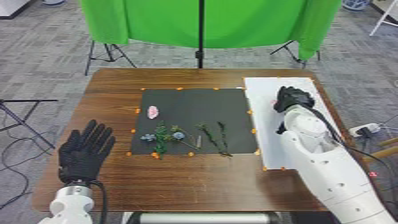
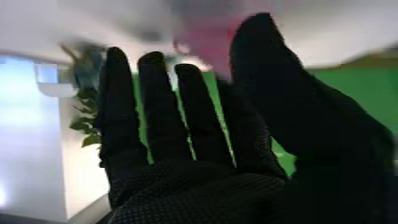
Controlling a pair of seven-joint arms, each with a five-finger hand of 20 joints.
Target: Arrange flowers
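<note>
"Nearest first. Hands?"

"Left hand [image 1: 82, 152], one: over the near left of the brown wooden table [image 1: 204, 187], pointing forward. Fingers straight, slightly spread, nothing held."

"Next, the black mat [image 1: 182, 102]. Count it."

"Stems, green, slender: two, side by side on the near right part [image 1: 208, 138] [image 1: 223, 137]. Leafy sprig [image 1: 160, 142]: at least one, near left part, in a small cluster. Thistle-like heads, grey-blue: two, one at the cluster's left [image 1: 147, 137], one at its right [image 1: 179, 135]. Pink flower [image 1: 153, 112], one: apart from the rest, farther off, by the mat's left edge."

"Right hand?"

"Right hand [image 1: 294, 97], one: over the far part of the white board [image 1: 268, 127], right of the mat; arm stretched forward from the near right. In the wrist view the fingers are long and nearly straight, the thumb raised beside them. A pink bloom [image 2: 209, 42], one, blurred, shows by the thumb's tip; whether it is gripped, I cannot tell. Green foliage [image 2: 87, 112] shows past the fingers, pieces too blurred to count."

"Farthest?"

"Green backdrop [image 1: 249, 25], one, beyond the table."
</note>
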